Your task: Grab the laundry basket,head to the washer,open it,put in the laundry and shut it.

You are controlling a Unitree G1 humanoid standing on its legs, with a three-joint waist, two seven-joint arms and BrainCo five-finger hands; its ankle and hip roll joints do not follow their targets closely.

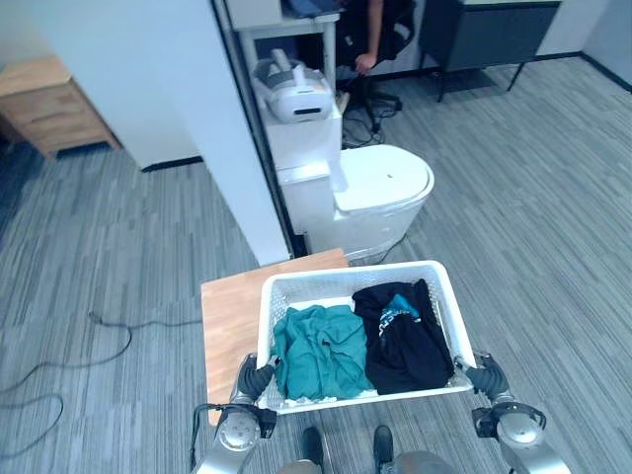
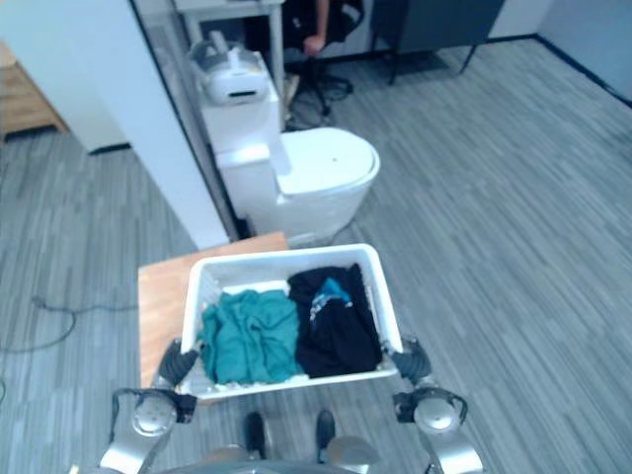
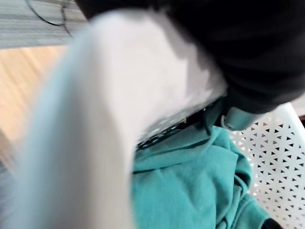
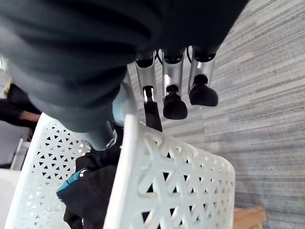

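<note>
Grey striped carpet lay around a low wooden table. On it sat the white perforated laundry basket, long axis running between the 2 hands. Left hand and right hand curled around its end rims. Teal garment and black garment lay inside, soft and crumpled.

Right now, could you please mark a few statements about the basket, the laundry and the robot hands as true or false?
1. The laundry basket holds a teal garment and a black garment. True.
2. The teal garment lies on the robot's right side of the basket. False: on its left.
3. The left robot hand and right robot hand are at opposite ends of the basket. True.
4. The basket sits on the white toilet. False: it is over the wooden table.
</note>
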